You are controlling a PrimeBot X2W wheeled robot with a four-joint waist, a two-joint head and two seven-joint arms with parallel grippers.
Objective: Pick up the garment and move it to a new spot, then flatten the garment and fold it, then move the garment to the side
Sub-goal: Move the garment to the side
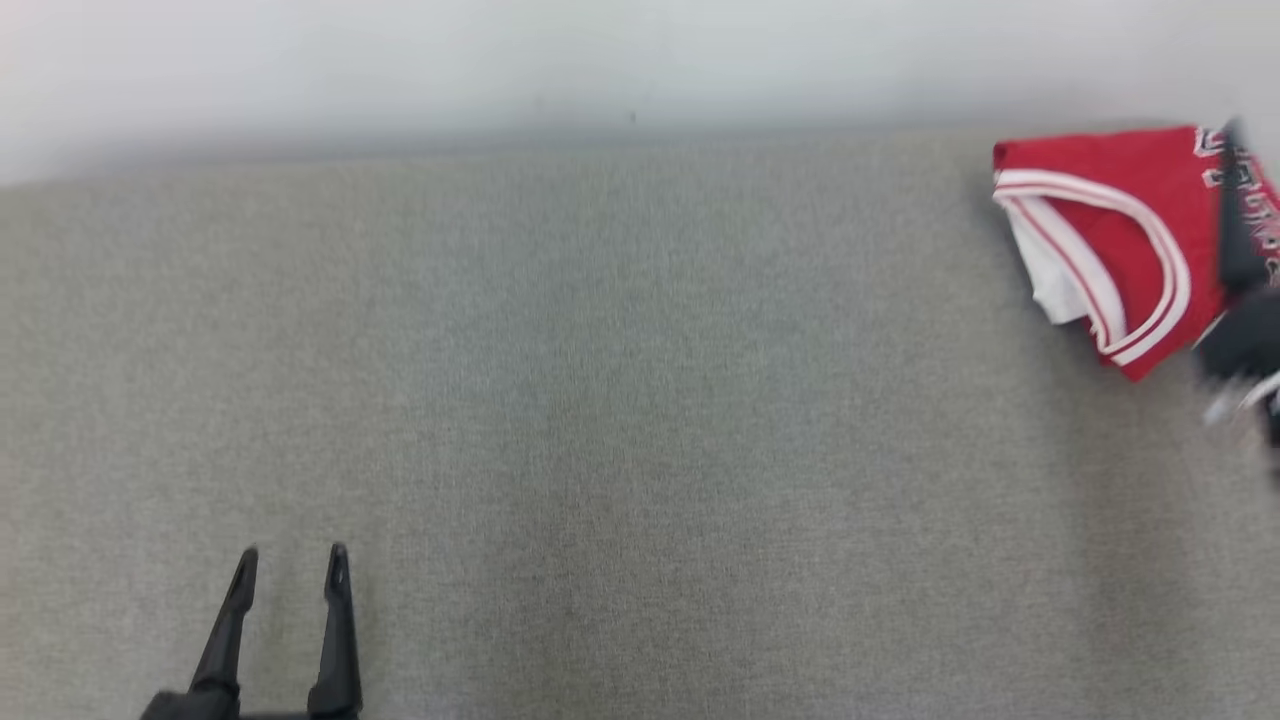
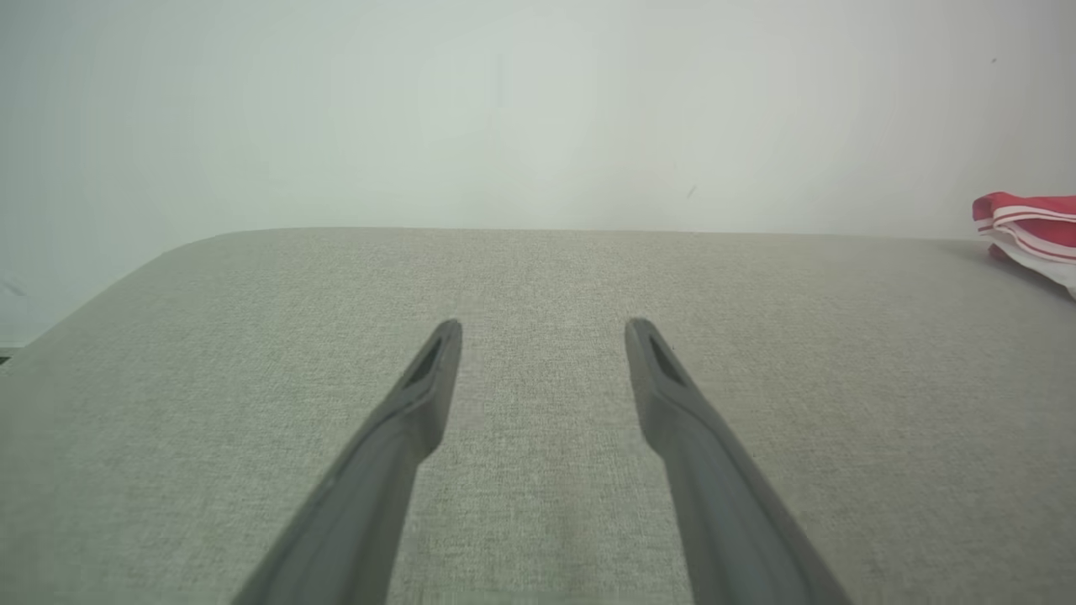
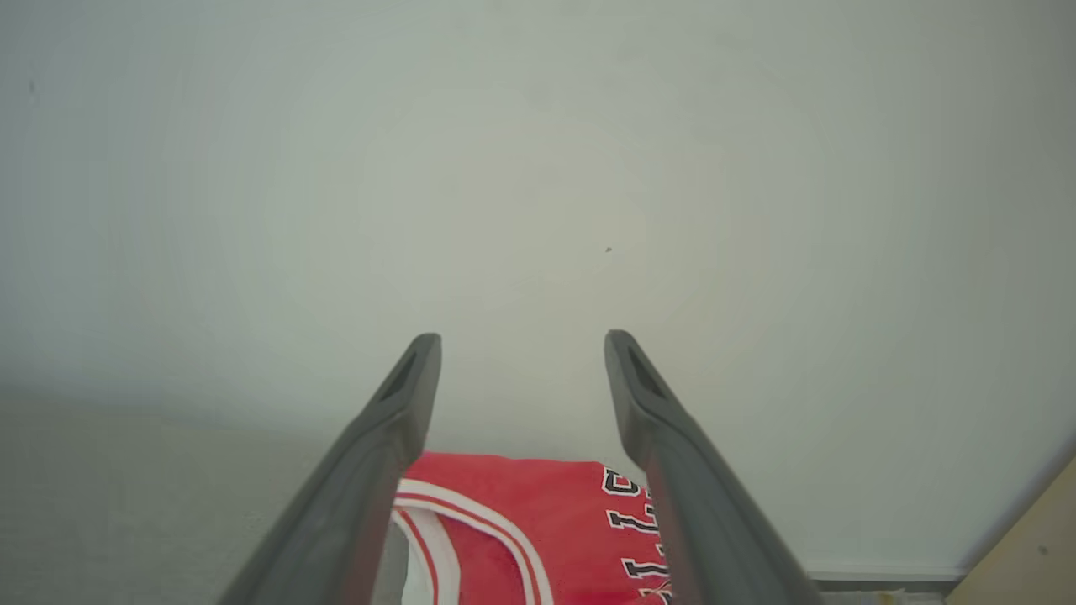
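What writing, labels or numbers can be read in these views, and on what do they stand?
Black, white-edged block letters on the red garment: partly hidden by a finger of the right end effector in the right wrist view, smeared in the head view; unreadable as a word.
No other text can be made out.

We list: one counter (image 1: 620, 430), topped in grey woven cloth, its far left corner rounded. One plain pale wall (image 1: 600, 60) behind it, bearing a small dark speck (image 3: 609, 249). One tan board (image 3: 1042, 550), low in the right wrist view's corner.
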